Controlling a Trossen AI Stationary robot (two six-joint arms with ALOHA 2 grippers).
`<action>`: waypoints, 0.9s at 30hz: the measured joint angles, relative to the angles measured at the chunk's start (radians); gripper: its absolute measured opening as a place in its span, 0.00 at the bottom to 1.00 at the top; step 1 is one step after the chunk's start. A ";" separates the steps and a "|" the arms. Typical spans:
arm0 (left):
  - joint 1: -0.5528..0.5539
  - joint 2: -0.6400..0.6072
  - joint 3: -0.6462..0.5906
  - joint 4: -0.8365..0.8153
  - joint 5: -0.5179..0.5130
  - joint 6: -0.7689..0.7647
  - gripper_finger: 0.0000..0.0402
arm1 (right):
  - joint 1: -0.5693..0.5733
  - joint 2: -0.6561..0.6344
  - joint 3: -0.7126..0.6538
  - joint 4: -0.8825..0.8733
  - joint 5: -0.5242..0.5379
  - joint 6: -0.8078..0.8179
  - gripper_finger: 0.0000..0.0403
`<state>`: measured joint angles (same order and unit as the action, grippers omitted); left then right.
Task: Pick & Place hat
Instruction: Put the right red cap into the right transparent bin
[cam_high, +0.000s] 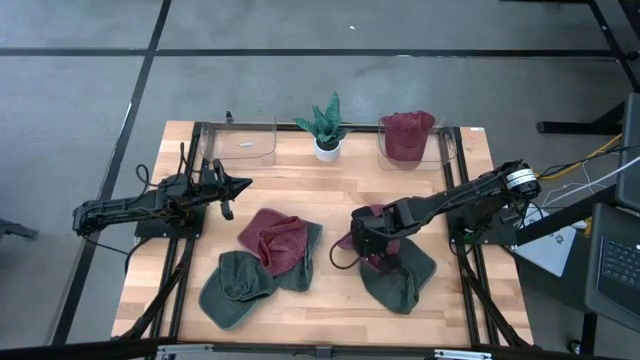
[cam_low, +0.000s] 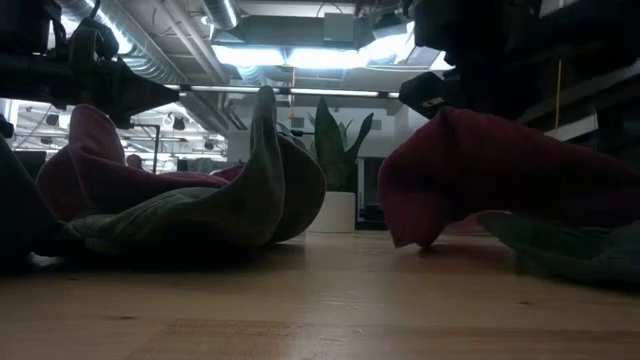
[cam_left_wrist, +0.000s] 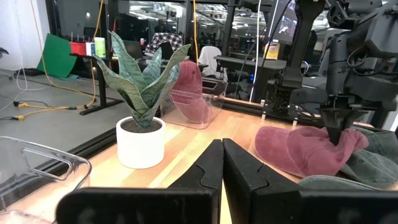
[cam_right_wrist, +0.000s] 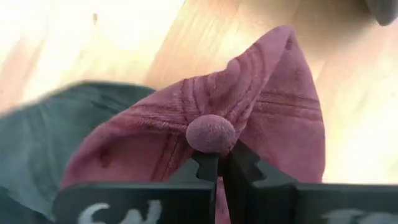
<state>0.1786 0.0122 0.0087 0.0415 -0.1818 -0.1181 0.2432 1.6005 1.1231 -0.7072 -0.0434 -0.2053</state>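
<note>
**Ana:** Closest to the lens in the right wrist view, the right gripper (cam_right_wrist: 219, 163) is clenched on the red hat (cam_right_wrist: 249, 118), its fingertips pinching just below the crown button (cam_right_wrist: 211, 133).

**Ben:** And where does that hat sit, taking the potted plant (cam_high: 327, 128) as the marker?

**Ana:** Nearer the front edge than the plant and a little to its right side, over a green hat (cam_high: 405, 275) lying on the table (cam_high: 470, 180). In the low view it hangs from the crown with its lowest edge at or barely above the wood.

**Ben:** The left arm?

**Ana:** The left gripper (cam_left_wrist: 221, 163) is clamped tight on nothing, parked left of the plant and pointing towards it. Between it and the held hat lies a pile: another red hat (cam_high: 275, 238) draped over two green hats (cam_high: 238, 288).

**Ben:** Farther back?

**Ana:** Flanking the plant are two clear bins. The left bin (cam_high: 240, 140) looks empty; the right bin (cam_high: 410, 142) already holds a red hat.

**Ben:** What worries you?

**Ana:** The hold is a thin pinch of fabric near the button. I judge a quick swing could let the cloth slide out. The limp brim might also drag the green hat beneath, or catch the bin's rim on the way in. A low path past the plant could tip its pot.
</note>
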 joint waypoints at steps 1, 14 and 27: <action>0.000 0.000 0.000 0.000 0.000 0.000 0.01 | -0.001 0.000 0.006 0.001 -0.008 0.015 0.02; 0.000 0.000 0.000 0.000 0.000 0.000 0.01 | -0.010 0.000 0.213 -0.001 -0.011 0.137 0.02; 0.000 0.000 0.000 0.000 0.000 0.000 0.01 | -0.059 0.000 0.372 0.071 -0.001 0.337 0.02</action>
<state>0.1787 0.0120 0.0090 0.0414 -0.1818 -0.1181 0.1841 1.6001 1.4948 -0.6365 -0.0448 0.1314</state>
